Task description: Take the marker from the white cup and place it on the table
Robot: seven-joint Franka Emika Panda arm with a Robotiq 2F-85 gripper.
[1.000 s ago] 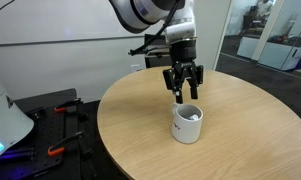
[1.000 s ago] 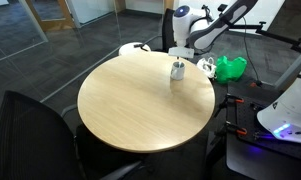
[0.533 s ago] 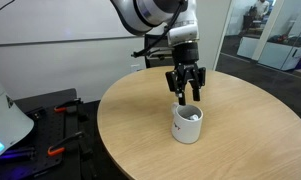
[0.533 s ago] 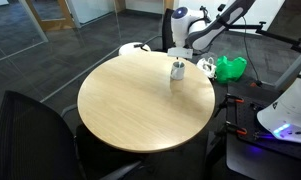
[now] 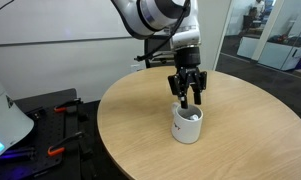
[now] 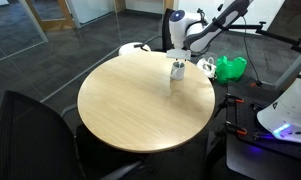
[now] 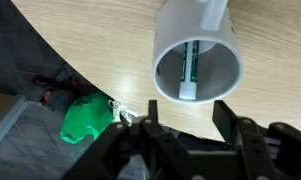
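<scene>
Marker mostly hidden, cup cropped

In the wrist view the top edge cuts off the white cup (image 7: 190, 20) and its handle. The marker (image 7: 191, 68) inside has its far end lost in shadow. The spread fingers of the gripper (image 7: 187, 120) are dark and blurred. In both exterior views the cup (image 5: 187, 125) (image 6: 177, 70) hides the marker, and it is too small to show detail.

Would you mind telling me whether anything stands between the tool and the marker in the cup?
Nothing visible does. The open tool hangs above the cup, whose mouth is uncovered. The marker leans inside against the cup's wall, with only the rim around it.
</scene>
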